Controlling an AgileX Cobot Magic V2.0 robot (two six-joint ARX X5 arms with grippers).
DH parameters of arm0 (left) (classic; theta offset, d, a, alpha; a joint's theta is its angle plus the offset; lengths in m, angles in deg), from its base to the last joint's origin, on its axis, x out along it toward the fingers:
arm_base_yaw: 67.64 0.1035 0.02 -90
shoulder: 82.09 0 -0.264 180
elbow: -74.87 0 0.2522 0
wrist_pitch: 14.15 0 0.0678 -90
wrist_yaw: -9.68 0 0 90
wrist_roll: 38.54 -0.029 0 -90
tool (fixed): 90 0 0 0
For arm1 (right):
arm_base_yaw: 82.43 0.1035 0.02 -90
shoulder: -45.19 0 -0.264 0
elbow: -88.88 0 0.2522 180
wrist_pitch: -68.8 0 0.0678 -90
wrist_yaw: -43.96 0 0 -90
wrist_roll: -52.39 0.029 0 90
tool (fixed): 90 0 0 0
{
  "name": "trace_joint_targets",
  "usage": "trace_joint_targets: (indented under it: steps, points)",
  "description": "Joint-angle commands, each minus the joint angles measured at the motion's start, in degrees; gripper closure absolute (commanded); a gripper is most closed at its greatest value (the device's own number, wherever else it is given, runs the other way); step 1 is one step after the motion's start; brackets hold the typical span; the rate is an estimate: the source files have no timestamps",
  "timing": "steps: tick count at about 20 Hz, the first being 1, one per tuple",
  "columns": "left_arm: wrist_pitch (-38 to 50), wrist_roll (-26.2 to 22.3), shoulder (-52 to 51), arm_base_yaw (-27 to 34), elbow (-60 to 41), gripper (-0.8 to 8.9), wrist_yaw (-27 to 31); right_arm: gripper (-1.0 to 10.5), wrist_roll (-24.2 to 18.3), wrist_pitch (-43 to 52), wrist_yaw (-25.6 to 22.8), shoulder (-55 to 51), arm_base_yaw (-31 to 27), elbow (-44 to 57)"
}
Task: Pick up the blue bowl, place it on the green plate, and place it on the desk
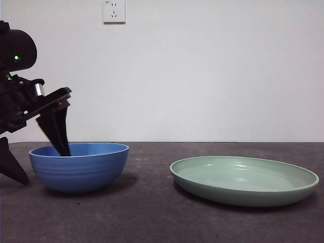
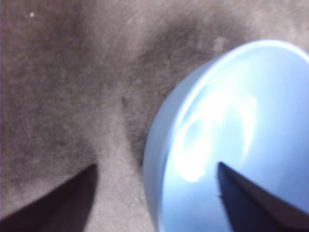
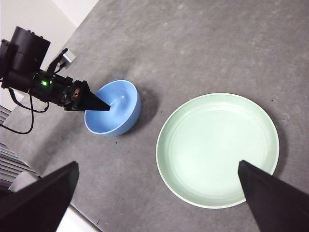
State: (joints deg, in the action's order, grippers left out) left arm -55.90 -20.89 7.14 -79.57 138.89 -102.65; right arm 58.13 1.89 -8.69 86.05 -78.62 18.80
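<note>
With jaws spread astride the blue bowl (image 1: 78,166) rim at frame left, left gripper (image 1: 35,154) should pinch squarely before lifting toward green plate (image 1: 244,180); right gripper (image 3: 154,203) waits, jaws apart.

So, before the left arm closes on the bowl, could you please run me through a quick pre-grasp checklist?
1. Left hand open: ok, jaws spread wide.
2. Jaws straddle the rim of the blue bowl, one inside, one outside: ok.
3. Bowl upright on the desk: ok.
4. Green plate bare and ready to take the bowl: ok.
5. Right hand out of the way: ok, open, high above the plate.
6. Jaw depth enough for a firm grip: cannot tell.
</note>
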Motion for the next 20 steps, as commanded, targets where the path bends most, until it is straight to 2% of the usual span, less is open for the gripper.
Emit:
trace_joint_targets:
  steps: [1,8,12,15,20]
  points:
    - [0.4,0.9,1.1,-0.3,1.0,6.0,1.1,3.6,-0.6,0.4,0.2,0.2,0.2,-0.8]
    - [0.3,0.9,1.0,-0.3,1.0,8.05,1.1,3.6,-0.6,0.4,0.2,0.2,0.2,-0.8]
    - [-4.2,1.0,1.0,-2.8,3.9,8.04,1.2,3.6,-0.4,0.3,0.2,0.2,0.2,-0.8]
    - [-8.4,1.1,1.0,-7.3,10.6,8.04,1.2,3.6,-0.4,0.1,0.1,0.2,0.2,-0.9]
    - [-16.0,1.3,3.7,-15.2,30.1,8.04,3.3,3.7,-0.5,-1.2,-0.3,0.2,0.2,-0.9]
